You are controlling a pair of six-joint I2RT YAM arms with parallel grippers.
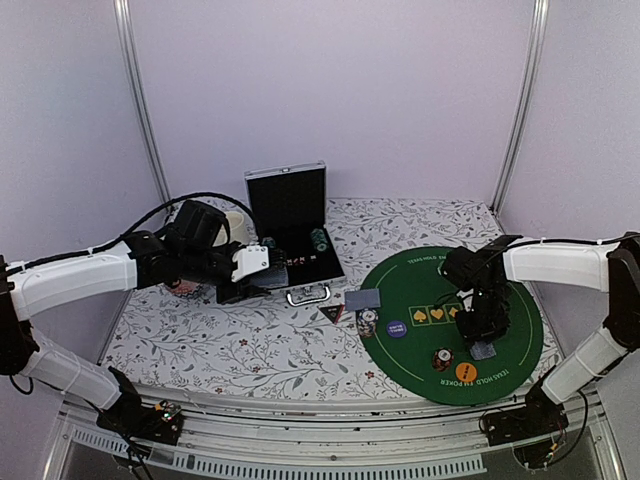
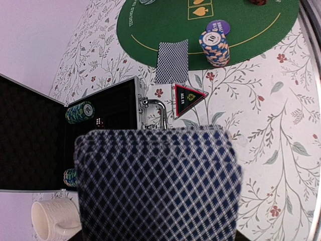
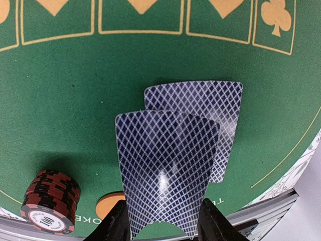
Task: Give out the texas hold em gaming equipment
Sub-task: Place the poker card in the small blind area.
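right gripper [image 3: 164, 221] pinches the held card [image 3: 168, 170], long axis 12-to-6; the flat card [image 3: 223, 108] lies on the mat [image 3: 75, 100] toward 1 o'clock, partly under it. left gripper [image 1: 255, 265], clutching the deck [image 2: 158, 186], is well apart.

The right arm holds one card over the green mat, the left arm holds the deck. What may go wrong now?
1. The held card in the right end effector hangs partly over the flat card on the mat; released here, it may land on it or push it.
2. The red chip stack stands near; a sideways move might topple it.
3. The deck in the left end effector shows uneven edges; cards may slip out.
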